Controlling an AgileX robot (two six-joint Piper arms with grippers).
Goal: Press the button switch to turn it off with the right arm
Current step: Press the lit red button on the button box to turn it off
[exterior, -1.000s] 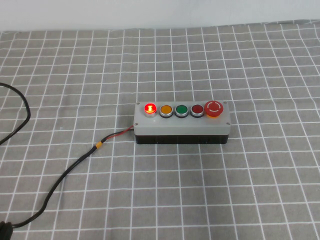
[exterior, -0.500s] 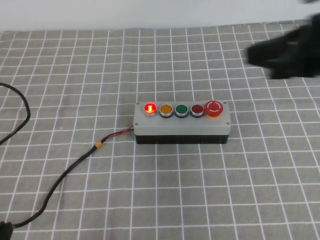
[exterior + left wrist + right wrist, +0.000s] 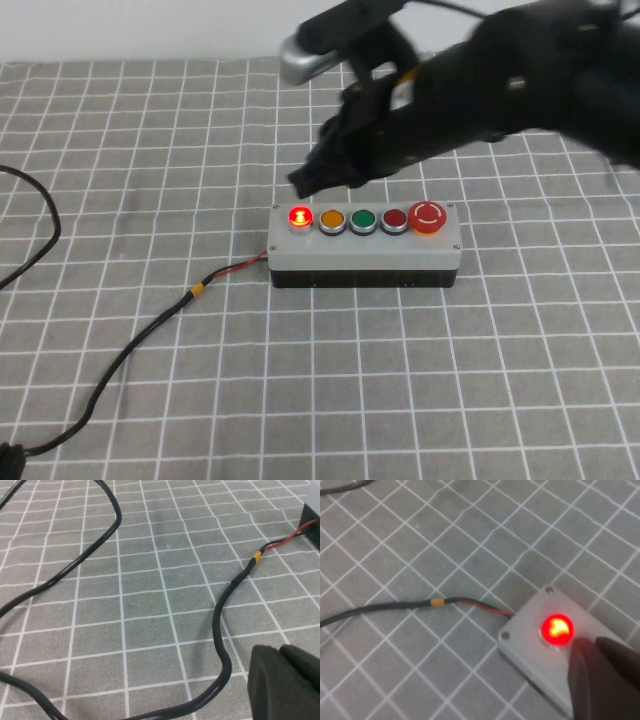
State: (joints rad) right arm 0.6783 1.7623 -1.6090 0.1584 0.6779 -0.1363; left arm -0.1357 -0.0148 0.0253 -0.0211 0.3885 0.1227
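— Where was the right gripper [image 3: 306, 183]?
— Closed, poised just beside the lit red button [image 3: 299, 216] at the left end of the switch box [image 3: 365, 255], mid-table.
— And the left gripper [image 3: 274, 656]?
— Closed too, over the checked cloth [image 3: 150, 580], near the black cable [image 3: 220, 630].

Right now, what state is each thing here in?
Leftmost red button: lit, on.
Orange button: unlit.
Green button: unlit.
Dark red button: unlit.
Red mushroom button: untouched.
Cable: wired into switch box.
Right gripper: hovering close by the lit button.
Left gripper: low beside cable, parked.
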